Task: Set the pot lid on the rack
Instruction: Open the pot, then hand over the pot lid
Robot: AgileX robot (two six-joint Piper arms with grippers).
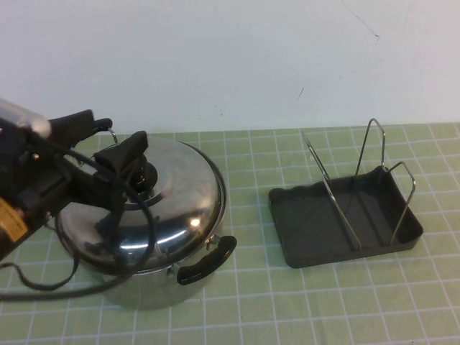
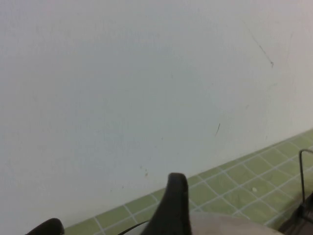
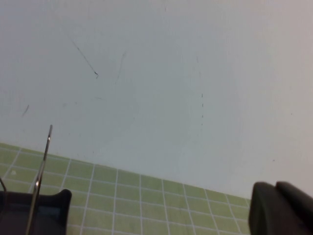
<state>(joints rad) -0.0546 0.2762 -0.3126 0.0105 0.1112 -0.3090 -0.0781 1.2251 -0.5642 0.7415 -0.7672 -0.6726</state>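
The pot lid (image 1: pixel 180 194), shiny steel with a black knob (image 1: pixel 147 175), lies on the steel pot (image 1: pixel 147 286) at the left. My left gripper (image 1: pixel 126 132) is open and hovers over the lid's far left part, its near finger just beside the knob. In the left wrist view the gripper (image 2: pixel 112 203) shows two spread fingers above the lid's dome (image 2: pixel 230 227). The rack (image 1: pixel 343 253), a dark grey tray with wire loops, stands empty at the right. My right gripper (image 3: pixel 281 208) shows only in its wrist view, fingers together, beside the rack (image 3: pixel 46 210).
The pot has a black handle (image 1: pixel 206 259) pointing toward the front. A black cable (image 1: pixel 43 286) hangs from the left arm beside the pot. A white wall (image 1: pixel 230 57) bounds the far edge of the green gridded mat (image 1: pixel 273 302).
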